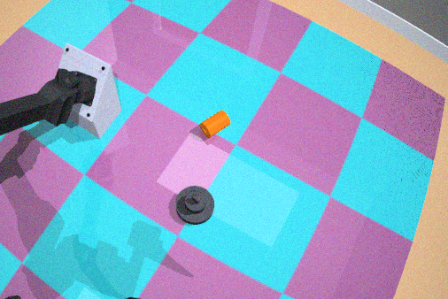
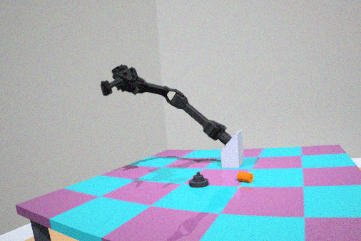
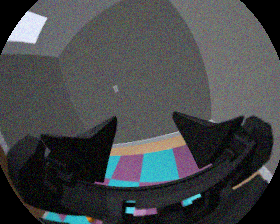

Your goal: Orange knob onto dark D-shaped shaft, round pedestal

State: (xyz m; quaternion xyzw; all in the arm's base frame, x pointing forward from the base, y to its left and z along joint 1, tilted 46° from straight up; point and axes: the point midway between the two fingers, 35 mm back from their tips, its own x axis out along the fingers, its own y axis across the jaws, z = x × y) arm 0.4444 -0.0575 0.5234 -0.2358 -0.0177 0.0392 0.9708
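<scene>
The orange knob (image 1: pixel 215 124) (image 2: pixel 245 177) lies on its side on the checkered table, apart from the pedestal. The round dark pedestal (image 1: pixel 205 216) (image 2: pixel 198 184) stands upright on the table with the dark shaft (image 1: pixel 194 201) (image 2: pixel 198 173) bare on top. The shaft's flat side cannot be made out. My gripper (image 3: pixel 145 116) is open and empty, its two black fingers wide apart in the wrist view. In the exterior view it is held high above the table, up and to the left of the pedestal and far from the knob.
The white wedge-shaped arm base (image 1: pixel 108 104) (image 2: pixel 232 153) stands behind the knob and pedestal in the exterior view. The black arm (image 1: pixel 22 111) (image 2: pixel 194 113) reaches up from it to the left. The table edge (image 2: pixel 71 228) shows at the front left.
</scene>
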